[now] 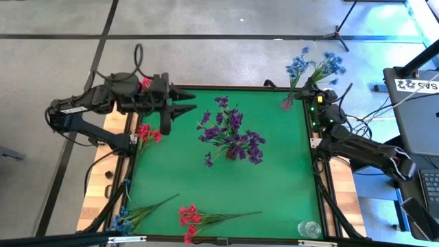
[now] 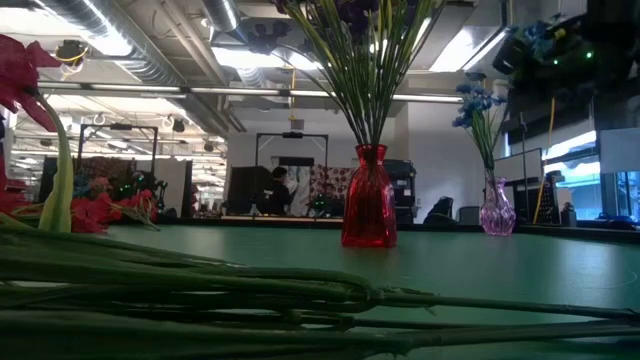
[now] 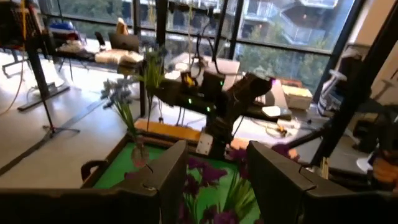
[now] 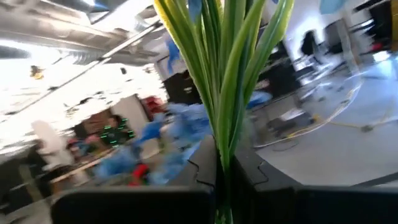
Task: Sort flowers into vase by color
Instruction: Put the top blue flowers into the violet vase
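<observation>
My right gripper (image 1: 315,90) is at the table's far right corner, shut on a blue flower sprig (image 1: 328,65). Beside it a small violet vase (image 2: 497,210) holds blue flowers (image 1: 297,66). At mid-table a red vase (image 2: 368,212) holds the purple flowers (image 1: 231,134). Red flowers (image 1: 145,132) lie at the left edge. One blue sprig (image 1: 127,217) and one red sprig (image 1: 199,218) lie flat near the front edge. My left gripper (image 3: 217,180) hangs open above the far left of the table (image 1: 180,103), with nothing between its fingers. My right gripper pinches the blue sprig's bundle of green stems (image 4: 225,146) between its two fingers (image 4: 252,171). The stems run on past the fingertips to the blue blossoms (image 1: 330,63). The sprig is lifted clear of the table, next to the violet vase.
A clear glass vase (image 1: 309,228) stands at the near right corner. Stems of the lying sprigs (image 2: 250,290) cross the front of the table. The green mat (image 1: 274,185) is bare between the red vase and the right edge.
</observation>
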`<state>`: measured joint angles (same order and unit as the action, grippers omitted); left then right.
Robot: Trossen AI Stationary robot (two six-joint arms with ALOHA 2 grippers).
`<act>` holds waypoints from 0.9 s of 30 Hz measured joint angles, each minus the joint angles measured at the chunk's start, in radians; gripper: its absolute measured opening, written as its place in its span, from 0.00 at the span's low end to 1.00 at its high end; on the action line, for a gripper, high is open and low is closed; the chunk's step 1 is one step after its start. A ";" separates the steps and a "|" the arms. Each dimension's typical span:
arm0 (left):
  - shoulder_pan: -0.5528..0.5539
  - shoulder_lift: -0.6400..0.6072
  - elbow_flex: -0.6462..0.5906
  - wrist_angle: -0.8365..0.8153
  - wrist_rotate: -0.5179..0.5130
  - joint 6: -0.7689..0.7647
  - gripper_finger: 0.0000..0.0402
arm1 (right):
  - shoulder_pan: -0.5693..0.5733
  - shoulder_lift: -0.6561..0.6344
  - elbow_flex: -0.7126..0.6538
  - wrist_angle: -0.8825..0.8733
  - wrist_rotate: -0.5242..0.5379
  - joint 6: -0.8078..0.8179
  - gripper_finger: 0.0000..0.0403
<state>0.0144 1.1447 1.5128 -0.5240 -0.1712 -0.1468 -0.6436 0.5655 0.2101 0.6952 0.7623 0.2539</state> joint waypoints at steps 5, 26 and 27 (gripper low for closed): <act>-0.004 -0.001 -0.022 0.022 -0.006 -0.023 0.41 | -0.107 0.004 -0.010 0.014 -0.029 -0.070 0.03; -0.003 0.000 -0.098 0.031 -0.067 -0.082 0.41 | -0.227 0.220 -0.010 0.096 -0.162 -0.097 0.03; -0.001 0.000 -0.098 0.038 -0.075 -0.079 0.41 | -0.227 0.220 -0.010 0.092 -0.162 -0.097 0.03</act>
<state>0.0135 1.1442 1.4147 -0.4858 -0.2459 -0.2260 -0.8707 0.7856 0.2005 0.7871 0.6006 0.1570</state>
